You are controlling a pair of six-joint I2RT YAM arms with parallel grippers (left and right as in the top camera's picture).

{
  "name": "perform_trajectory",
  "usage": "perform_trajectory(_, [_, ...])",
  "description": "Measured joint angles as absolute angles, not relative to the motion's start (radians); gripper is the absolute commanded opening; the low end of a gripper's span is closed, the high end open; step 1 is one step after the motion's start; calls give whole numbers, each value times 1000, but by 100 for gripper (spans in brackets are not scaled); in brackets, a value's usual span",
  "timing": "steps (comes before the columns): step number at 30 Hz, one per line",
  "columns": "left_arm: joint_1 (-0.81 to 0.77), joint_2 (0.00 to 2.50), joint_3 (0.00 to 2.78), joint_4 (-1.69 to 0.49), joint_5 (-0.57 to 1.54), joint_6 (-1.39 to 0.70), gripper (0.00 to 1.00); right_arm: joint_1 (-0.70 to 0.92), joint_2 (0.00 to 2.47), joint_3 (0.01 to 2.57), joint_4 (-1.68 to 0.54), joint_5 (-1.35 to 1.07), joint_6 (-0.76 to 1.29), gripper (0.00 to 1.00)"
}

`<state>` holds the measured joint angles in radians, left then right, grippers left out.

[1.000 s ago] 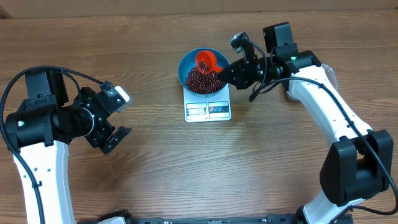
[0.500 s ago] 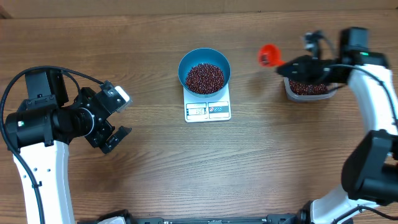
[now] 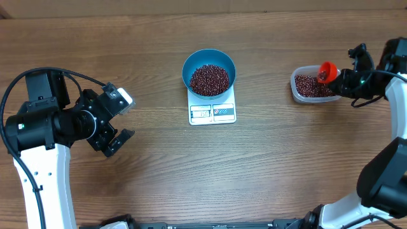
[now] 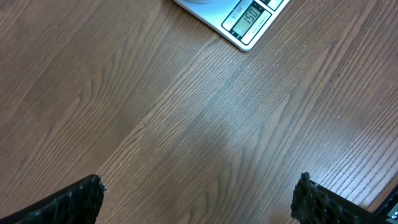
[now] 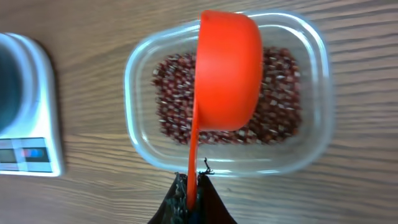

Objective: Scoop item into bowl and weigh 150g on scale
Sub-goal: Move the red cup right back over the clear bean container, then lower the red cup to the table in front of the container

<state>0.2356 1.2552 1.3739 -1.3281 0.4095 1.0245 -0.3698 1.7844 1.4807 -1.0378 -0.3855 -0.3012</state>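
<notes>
The left gripper (image 3: 123,119) hung above the wooden table (image 3: 159,172) at the left side, jaws spread wide and holding nothing. At the centre, the blue bowl (image 3: 186,71) stood on the white scale (image 3: 212,113), whose display edge faced the near side. A heap of dark red beans (image 3: 209,79) lay inside the bowl. At the right, the right gripper (image 5: 191,200) was clamped on the handle of the red scoop (image 5: 229,74), positioned over the clear tub (image 5: 134,81), which contained more beans.

One blue bowl (image 3: 186,67), one white scale (image 3: 212,112), one clear tub (image 3: 295,88), one red scoop (image 3: 327,72); two heaps of beans (image 3: 209,79), too many to count.
</notes>
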Motion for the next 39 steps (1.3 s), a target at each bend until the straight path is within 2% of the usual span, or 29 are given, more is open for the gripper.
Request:
perform_trajectory(9, [236, 1255, 1374, -1328, 410, 1024, 99, -265, 1694, 1481, -1040, -116, -301, 4])
perform_trajectory(18, [236, 1255, 1374, -1328, 409, 1024, 100, -90, 1693, 1481, -1042, 208, -287, 4])
perform_trajectory(26, [236, 1255, 1374, -1328, 410, 1024, 100, -10, 1693, 1481, -1061, 395, -225, 4])
perform_trajectory(31, [236, 1255, 1374, -1328, 410, 1024, 100, 9, 1653, 1481, -1070, 368, -134, 4])
perform_trajectory(39, [236, 1255, 1374, -1328, 409, 1024, 100, -23, 1364, 1481, -1110, 49, -93, 4])
